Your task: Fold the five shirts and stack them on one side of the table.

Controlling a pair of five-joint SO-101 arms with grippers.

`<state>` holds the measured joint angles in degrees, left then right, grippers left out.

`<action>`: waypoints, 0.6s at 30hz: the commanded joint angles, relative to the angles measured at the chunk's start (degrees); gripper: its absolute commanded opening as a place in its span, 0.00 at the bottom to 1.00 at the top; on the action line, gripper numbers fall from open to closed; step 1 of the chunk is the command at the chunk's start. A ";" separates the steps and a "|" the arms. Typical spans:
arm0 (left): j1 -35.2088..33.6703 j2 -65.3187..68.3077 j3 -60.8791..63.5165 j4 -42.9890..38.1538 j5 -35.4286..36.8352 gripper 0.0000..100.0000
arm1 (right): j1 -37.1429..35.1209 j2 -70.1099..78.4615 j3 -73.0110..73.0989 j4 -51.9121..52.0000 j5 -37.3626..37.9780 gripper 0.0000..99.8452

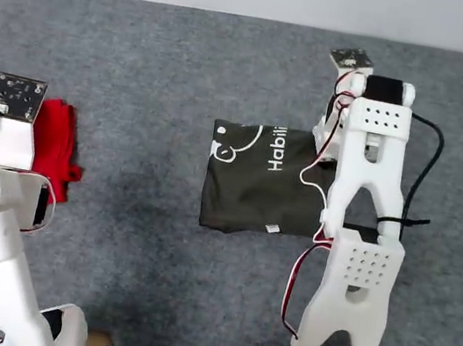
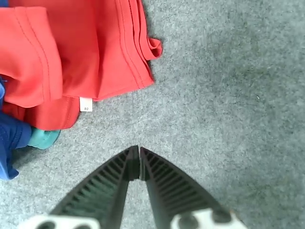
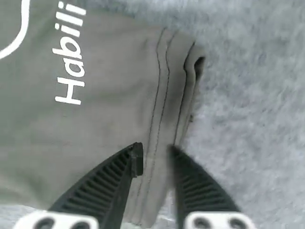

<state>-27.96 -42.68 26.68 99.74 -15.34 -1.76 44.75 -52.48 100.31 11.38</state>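
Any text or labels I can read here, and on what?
White lettering on the dark shirt: cut off at the folded edge, so there is no whole word to quote.
Small tag on the red shirt: too small to read.
Hem tag on the dark shirt: too small to read.

bright, even overhead light casts soft, faint shadows on the table (image 1: 169, 65).

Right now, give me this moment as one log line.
left gripper shut, above table near red shirt | right gripper open over edge of folded dark shirt
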 commanded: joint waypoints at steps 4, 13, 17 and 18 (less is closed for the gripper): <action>-0.09 -1.23 -0.13 0.70 -0.18 0.01 | -1.54 3.30 -2.81 -0.40 -10.73 0.33; -0.09 -1.23 -0.13 0.70 -0.18 0.01 | -4.88 11.65 -2.81 -6.02 -12.92 0.30; -0.09 -1.23 0.48 0.70 -0.18 0.01 | -6.02 13.58 -2.81 -5.58 -13.45 0.22; -0.09 -1.23 1.10 0.70 -0.18 0.01 | -6.02 13.93 -2.81 -5.58 -13.45 0.20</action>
<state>-27.96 -42.68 27.30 99.74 -15.34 -6.42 58.11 -53.01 95.30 -1.36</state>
